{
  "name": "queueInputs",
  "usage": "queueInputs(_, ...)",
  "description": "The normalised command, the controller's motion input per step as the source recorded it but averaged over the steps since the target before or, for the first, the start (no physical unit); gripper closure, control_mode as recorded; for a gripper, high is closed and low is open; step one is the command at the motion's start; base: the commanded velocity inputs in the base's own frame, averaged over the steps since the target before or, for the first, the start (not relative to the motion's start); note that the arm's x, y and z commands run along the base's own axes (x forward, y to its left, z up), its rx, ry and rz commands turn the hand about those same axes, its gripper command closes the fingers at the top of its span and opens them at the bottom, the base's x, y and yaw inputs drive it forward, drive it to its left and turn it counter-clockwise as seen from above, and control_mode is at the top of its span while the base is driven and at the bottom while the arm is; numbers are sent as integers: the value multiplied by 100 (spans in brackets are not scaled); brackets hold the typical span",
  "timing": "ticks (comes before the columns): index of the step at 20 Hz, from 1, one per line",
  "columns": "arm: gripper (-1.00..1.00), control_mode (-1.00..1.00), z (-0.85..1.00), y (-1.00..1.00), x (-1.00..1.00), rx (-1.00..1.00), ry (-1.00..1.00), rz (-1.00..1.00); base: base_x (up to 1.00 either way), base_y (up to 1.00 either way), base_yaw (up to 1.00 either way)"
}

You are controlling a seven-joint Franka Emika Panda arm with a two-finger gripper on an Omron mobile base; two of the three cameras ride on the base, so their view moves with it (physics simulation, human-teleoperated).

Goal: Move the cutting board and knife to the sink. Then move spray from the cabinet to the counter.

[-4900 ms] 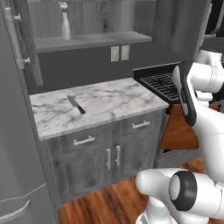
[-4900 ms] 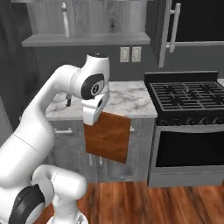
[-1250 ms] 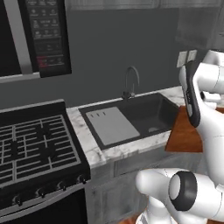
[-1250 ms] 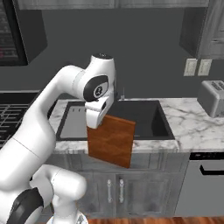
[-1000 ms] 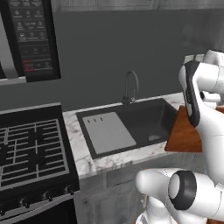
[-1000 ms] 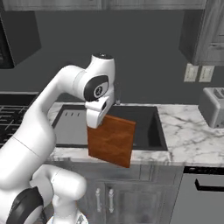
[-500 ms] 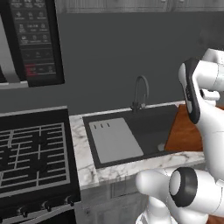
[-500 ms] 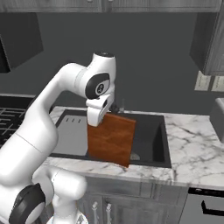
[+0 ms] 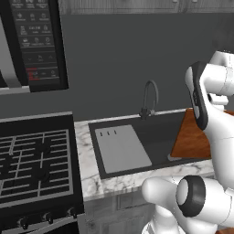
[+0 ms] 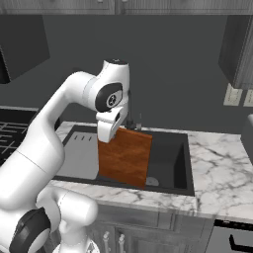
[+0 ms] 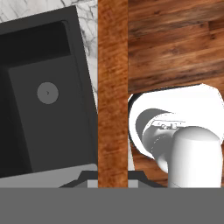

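Board (image 10: 125,157) hanging on edge from the tool (image 10: 109,134), clamped by its top left corner, tilted, with the lower edge down over the sink (image 10: 170,163). Not touching the basin floor as far as can be told. Tool closed on the board, jaws hidden behind the white hand in the right base view.

In the left base view, board (image 9: 191,135) showing as an orange-brown slab behind the arm, over the sink's (image 9: 155,139) right part. In the hand view, board (image 11: 112,87) seen edge-on as a narrow wood strip running top to bottom, dark sink (image 11: 48,113) to its left with a round drain (image 11: 47,92) in the floor.

Light grey panel (image 9: 121,148) lying in the left part of the sink. Gooseneck faucet (image 9: 149,96) rising at the back rim. Marble countertop (image 10: 222,173) around the basin. Black stove (image 9: 32,157) just beside the sink's left side, a microwave (image 9: 32,43) above it. Wall outlets (image 10: 238,95) at the right in the right base view.
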Motion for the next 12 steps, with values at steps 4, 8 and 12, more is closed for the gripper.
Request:
queueInputs(4, 100, 100, 0, 0, 0, 0, 0, 0, 55, -55, 0)
queueInputs(8, 100, 100, 0, 0, 0, 0, 0, 0, 42, -49, -1)
queueInputs(12, 100, 100, 0, 0, 0, 0, 0, 0, -4, -58, -4)
